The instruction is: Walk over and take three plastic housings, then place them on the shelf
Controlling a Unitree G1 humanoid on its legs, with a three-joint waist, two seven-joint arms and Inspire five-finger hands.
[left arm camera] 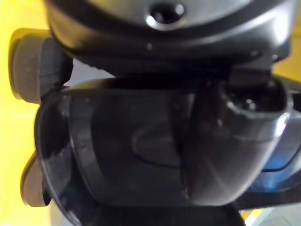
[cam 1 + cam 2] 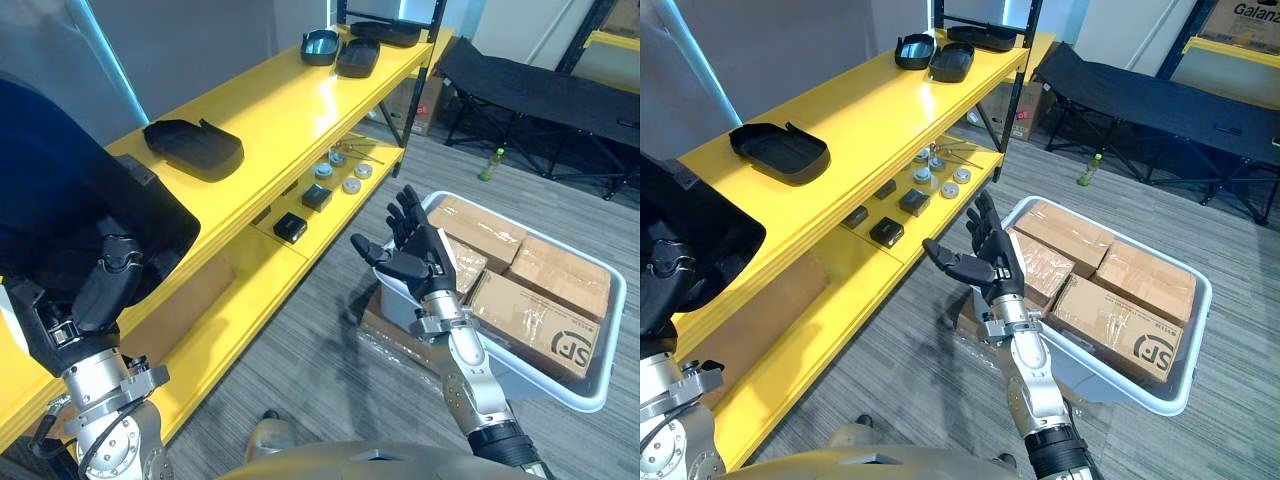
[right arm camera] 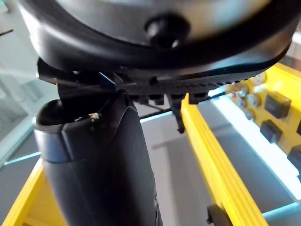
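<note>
My left hand [image 2: 108, 288] grips a large black plastic housing [image 2: 70, 190] over the near end of the yellow metal shelf [image 2: 270, 110], where a second black housing [image 2: 195, 148] lies flat and further black housings [image 2: 358, 57] sit far along. My right hand [image 2: 420, 258], fingers spread wide, hangs beside a white plastic bin [image 2: 600, 390] of cardboard boxes [image 2: 530, 310].

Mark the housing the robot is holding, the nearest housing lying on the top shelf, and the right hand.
held housing [image 2: 70, 200], left eye view, its broad outer shell.
nearest shelf housing [image 2: 195, 148], left eye view, its middle.
right hand [image 2: 425, 262], left eye view, the palm.
</note>
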